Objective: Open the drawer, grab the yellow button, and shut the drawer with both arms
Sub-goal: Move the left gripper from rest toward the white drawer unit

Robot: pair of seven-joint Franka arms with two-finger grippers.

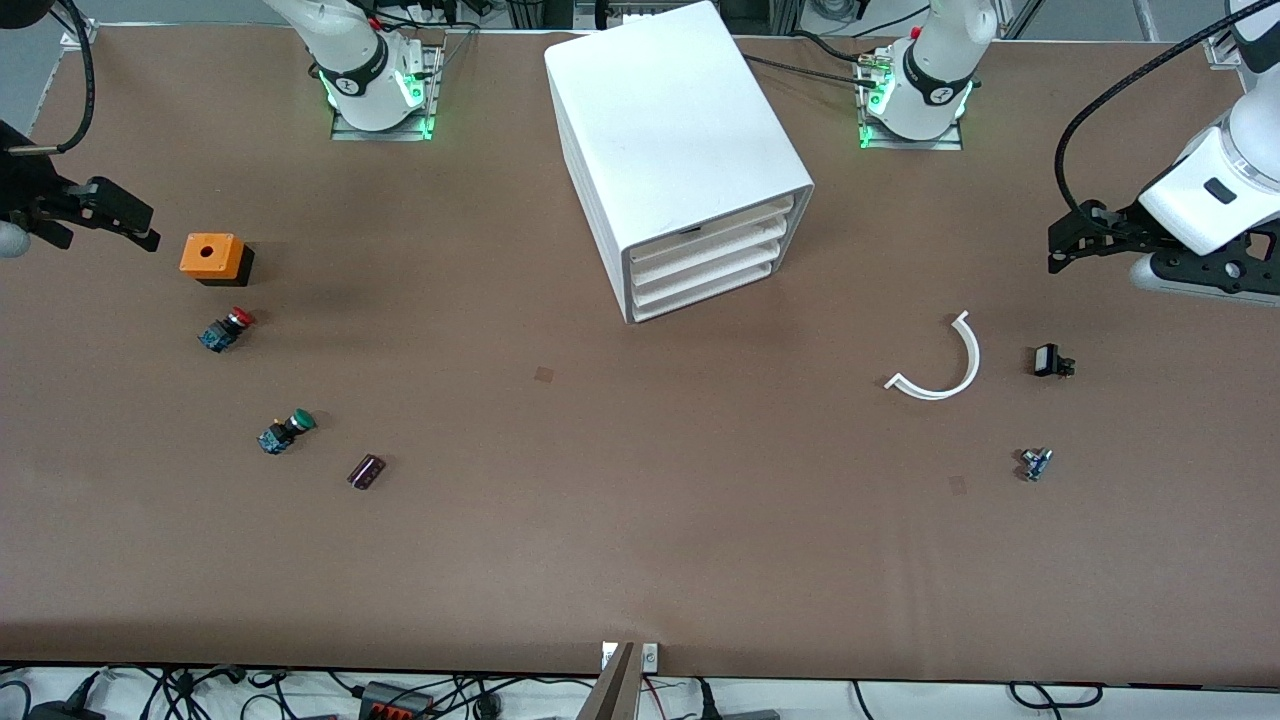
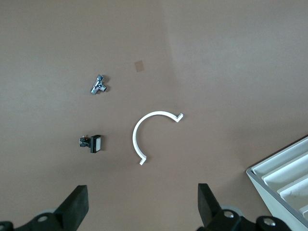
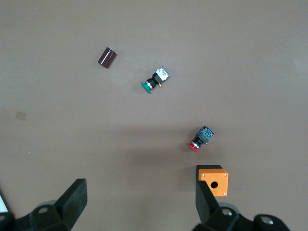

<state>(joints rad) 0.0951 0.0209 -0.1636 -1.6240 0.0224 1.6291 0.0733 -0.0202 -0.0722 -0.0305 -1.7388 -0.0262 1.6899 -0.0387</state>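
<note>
The white cabinet stands mid-table with four drawers stacked in its front, all pushed in. A corner of it shows in the left wrist view. The yellow-orange button is not in view. My left gripper hangs open and empty over the left arm's end of the table, and its wrist view shows bare table between the fingers. My right gripper hangs open and empty over the right arm's end, beside an orange box with a hole in its top. Its wrist view shows that box by one finger.
Toward the right arm's end lie a red-capped button, a green-capped button and a small dark block. Toward the left arm's end lie a white curved strip, a small black switch and a small metal part.
</note>
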